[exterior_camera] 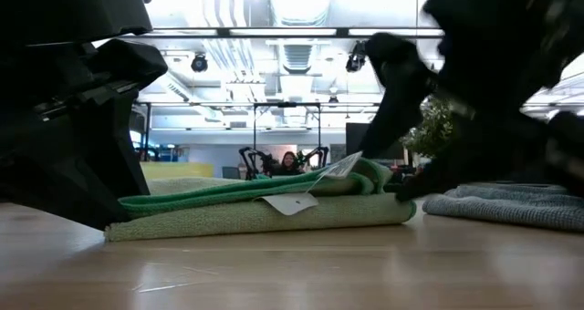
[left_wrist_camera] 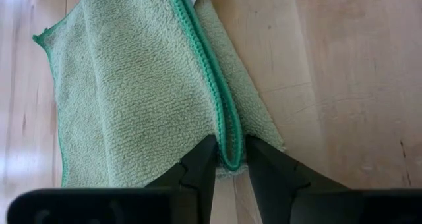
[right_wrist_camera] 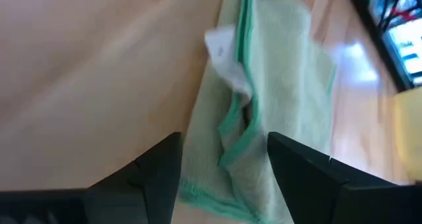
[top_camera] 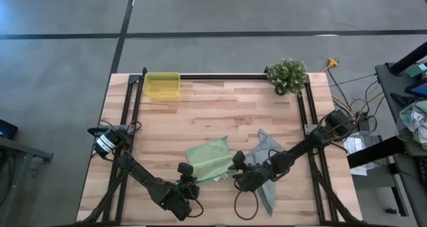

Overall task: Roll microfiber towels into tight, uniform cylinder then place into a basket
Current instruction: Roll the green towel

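Towel, light green square microfiber cloth (top_camera: 210,159), lies folded mid-table beside the grey-blue cloth (top_camera: 267,161). Left gripper (left_wrist_camera: 229,163) pinches its hemmed fold; right gripper (right_wrist_camera: 223,159) stands spread at the opposite edge. You need even tension across both ends before rolling

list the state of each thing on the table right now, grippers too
light green towel: folded over flat, not rolled, white tag showing
grey-blue towel: lying loose and rumpled under the right arm, not rolled
yellow basket: upright at the far left corner, nothing in it
potted plant: upright at the far right corner
left gripper: fingers shut on the green towel's folded edge
right gripper: fingers open around the towel's opposite end
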Motion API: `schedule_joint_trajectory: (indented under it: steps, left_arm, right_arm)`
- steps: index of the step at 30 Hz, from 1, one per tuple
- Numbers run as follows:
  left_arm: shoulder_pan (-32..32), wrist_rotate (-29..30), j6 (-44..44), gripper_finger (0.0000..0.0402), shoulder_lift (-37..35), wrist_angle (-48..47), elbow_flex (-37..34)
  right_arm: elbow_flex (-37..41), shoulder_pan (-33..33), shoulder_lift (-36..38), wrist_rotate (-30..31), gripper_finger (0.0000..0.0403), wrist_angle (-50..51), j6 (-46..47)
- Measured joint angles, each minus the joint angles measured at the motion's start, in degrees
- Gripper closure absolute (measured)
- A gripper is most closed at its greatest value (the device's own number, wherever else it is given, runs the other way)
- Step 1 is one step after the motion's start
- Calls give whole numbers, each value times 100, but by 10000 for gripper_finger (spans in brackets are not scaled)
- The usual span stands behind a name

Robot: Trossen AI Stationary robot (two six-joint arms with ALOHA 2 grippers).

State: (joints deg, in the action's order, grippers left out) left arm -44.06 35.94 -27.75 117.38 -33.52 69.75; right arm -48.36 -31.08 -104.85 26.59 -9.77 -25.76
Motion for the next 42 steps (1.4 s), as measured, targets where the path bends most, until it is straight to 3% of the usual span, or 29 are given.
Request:
schedule_joint_trajectory:
  steps: [10,15,20,27,29,36,42]
  left_arm:
    - [1,0,-35,324,0,4,1]
    - [1,-1,-37,324,-29,5,1]
    - [1,-2,-41,324,-148,-36,1]
    - [-65,-133,-46,324,-332,-324,1]
    - [-99,-220,-45,324,-380,-447,-2]
    - [-256,-620,-47,324,-615,-740,-19]
    - [-399,-576,-56,324,-874,-745,-18]
  right_arm:
    - [2,176,-197,30,175,38,230]
    - [4,220,-269,-199,193,4,290]
    - [-11,277,-479,-248,252,-110,328]
    - [-17,319,-628,-540,373,-246,476]
    - [-12,348,-584,-648,384,-220,568]
    - [24,549,-232,-1517,387,-74,1017]
    - [37,938,60,-2835,388,-25,1752]
